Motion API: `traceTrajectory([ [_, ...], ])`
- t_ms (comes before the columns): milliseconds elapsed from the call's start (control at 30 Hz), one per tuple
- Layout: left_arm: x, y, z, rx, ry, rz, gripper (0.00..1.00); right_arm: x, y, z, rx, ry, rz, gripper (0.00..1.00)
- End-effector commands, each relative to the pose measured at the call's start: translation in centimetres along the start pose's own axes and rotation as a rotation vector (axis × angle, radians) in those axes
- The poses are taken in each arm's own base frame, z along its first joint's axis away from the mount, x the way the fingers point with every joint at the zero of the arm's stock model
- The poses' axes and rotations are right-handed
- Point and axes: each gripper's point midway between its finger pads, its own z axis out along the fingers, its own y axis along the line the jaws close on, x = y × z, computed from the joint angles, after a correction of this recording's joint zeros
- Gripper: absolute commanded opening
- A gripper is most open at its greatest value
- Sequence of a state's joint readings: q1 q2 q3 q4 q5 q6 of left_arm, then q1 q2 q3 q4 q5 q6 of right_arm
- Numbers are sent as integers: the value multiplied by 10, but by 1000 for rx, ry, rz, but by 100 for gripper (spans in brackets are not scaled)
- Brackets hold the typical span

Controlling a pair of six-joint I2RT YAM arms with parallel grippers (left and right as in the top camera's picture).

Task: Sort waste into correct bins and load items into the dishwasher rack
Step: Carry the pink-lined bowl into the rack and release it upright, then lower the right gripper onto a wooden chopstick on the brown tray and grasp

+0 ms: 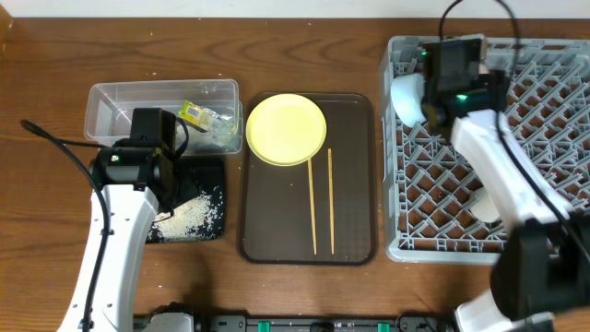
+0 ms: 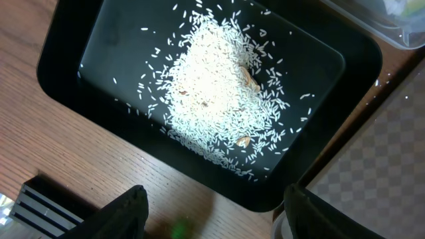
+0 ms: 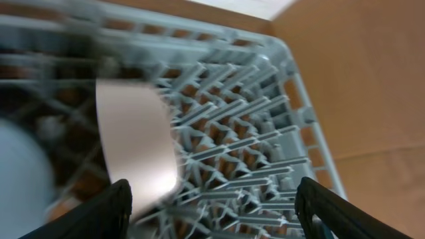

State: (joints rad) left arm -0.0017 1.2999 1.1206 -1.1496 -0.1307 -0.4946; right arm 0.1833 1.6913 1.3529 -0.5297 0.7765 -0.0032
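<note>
My left gripper (image 2: 216, 212) and right gripper (image 3: 212, 212) are both partly open, empty. The plate (image 1: 286, 129) lies on the brown tray (image 1: 355, 184), at 2 o'clock from the left one, which is nearer; the chopsticks (image 1: 322, 201) point 12 to 6.

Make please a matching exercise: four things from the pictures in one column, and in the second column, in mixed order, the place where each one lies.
Things:
1. wrapper
2. rice
3. yellow plate
4. pale bowl

Places:
A. grey rack
B. black tray
C. clear tub
D. brown tray

Pairs: 1-C, 2-B, 3-D, 4-A.
</note>
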Motion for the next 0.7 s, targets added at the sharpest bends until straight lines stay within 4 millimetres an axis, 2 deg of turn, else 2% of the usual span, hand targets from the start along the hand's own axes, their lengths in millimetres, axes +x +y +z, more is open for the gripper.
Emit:
traceTrajectory([
  [0,1,3,1,-13,4,-6,68,-11,29,-36,-287,-42,44,78],
  [133,1,3,1,-13,5,-6,68,-7,52,-65,-494,-33,26,75],
  [167,1,3,1,-13,5,-6,69,-1,63,-73,-569,-10,27,75],
  [200,1,3,1,-14,5,-6,69,0,66,-75,-594,-1,29,75],
  [433,2,4,1,-15,7,-5,69,20,125,-132,-991,91,6,75],
  [667,2,4,1,-15,7,-5,69,49,160,-176,-1095,154,-92,68],
])
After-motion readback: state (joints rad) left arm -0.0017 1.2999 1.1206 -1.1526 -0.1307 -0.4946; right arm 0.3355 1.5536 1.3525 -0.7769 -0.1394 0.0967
